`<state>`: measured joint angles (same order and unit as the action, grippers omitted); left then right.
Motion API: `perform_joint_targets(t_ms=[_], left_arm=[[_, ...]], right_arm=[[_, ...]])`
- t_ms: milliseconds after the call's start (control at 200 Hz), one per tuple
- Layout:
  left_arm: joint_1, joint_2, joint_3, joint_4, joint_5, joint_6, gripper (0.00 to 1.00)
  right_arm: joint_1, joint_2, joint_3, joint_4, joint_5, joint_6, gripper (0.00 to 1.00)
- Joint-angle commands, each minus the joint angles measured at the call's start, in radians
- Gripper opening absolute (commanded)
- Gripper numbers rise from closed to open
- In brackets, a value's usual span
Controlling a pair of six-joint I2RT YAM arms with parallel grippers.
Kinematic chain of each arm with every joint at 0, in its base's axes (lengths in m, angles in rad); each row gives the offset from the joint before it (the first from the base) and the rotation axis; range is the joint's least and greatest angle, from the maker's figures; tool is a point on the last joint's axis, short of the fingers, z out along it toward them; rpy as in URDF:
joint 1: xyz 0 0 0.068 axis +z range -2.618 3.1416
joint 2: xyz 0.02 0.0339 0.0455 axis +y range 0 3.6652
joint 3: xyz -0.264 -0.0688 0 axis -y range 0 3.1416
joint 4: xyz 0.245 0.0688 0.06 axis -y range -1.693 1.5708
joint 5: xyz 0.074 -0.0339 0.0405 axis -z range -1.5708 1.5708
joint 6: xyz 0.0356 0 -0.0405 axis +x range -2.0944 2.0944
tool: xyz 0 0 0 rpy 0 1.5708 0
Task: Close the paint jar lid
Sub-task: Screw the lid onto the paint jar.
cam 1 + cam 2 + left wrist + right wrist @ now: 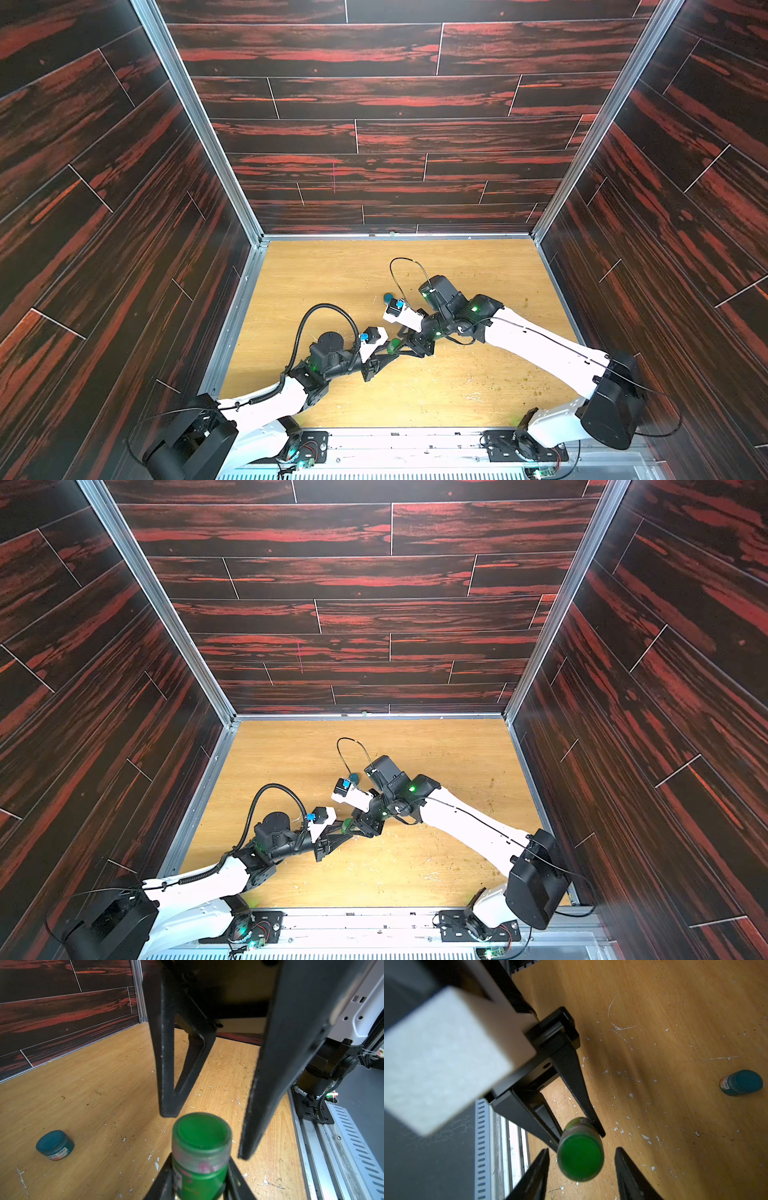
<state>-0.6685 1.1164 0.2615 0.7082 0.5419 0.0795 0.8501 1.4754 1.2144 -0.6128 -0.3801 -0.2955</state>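
Observation:
A small green paint jar (197, 1180) is held off the wooden table by its body, with my left gripper (200, 1164) shut on it. On its top sits a clear-rimmed green lid (202, 1136), which faces the camera in the right wrist view (580, 1159). My right gripper (581, 1149) is open around that lid end, with a gap between each finger and the lid. In both top views the two grippers meet at the green jar (394, 345) (347, 824) near the table's middle front, and the arms hide most of it.
A teal paint jar (388, 297) (55, 1145) (742, 1082) with its lid on stands alone on the table behind the grippers. The wooden table (478, 386) is flecked with paint chips. Dark panelled walls enclose three sides, and a metal rail (324, 1147) runs along the front.

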Motion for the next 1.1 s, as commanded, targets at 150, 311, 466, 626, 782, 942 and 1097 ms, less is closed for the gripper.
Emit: perform_joint_targets(t_ms=[150, 311, 466, 626, 782, 942, 1097], left_arm=[[0.004, -0.006, 0.012, 0.008, 0.001, 0.008, 0.27], [0.003, -0.003, 0.012, 0.011, -0.002, 0.008, 0.27], [0.004, 0.002, 0.013, 0.015, -0.005, 0.008, 0.27], [0.003, 0.006, 0.016, 0.024, -0.035, 0.014, 0.27], [0.003, 0.008, 0.019, 0.063, -0.096, 0.022, 0.27], [0.003, 0.017, 0.040, 0.086, -0.160, 0.043, 0.26], [0.003, 0.050, 0.063, 0.141, -0.211, 0.043, 0.26]], right_arm=[[0.014, 0.035, 0.031, -0.018, 0.007, 0.013, 0.45], [0.016, 0.043, 0.035, -0.024, 0.014, 0.019, 0.35], [0.017, 0.046, 0.039, -0.024, 0.015, 0.043, 0.30], [0.017, 0.058, 0.047, -0.022, 0.024, 0.109, 0.27], [0.019, 0.078, 0.067, -0.028, 0.075, 0.213, 0.22], [0.025, 0.121, 0.124, -0.059, 0.148, 0.397, 0.17], [0.048, 0.180, 0.212, -0.134, 0.223, 0.586, 0.12]])
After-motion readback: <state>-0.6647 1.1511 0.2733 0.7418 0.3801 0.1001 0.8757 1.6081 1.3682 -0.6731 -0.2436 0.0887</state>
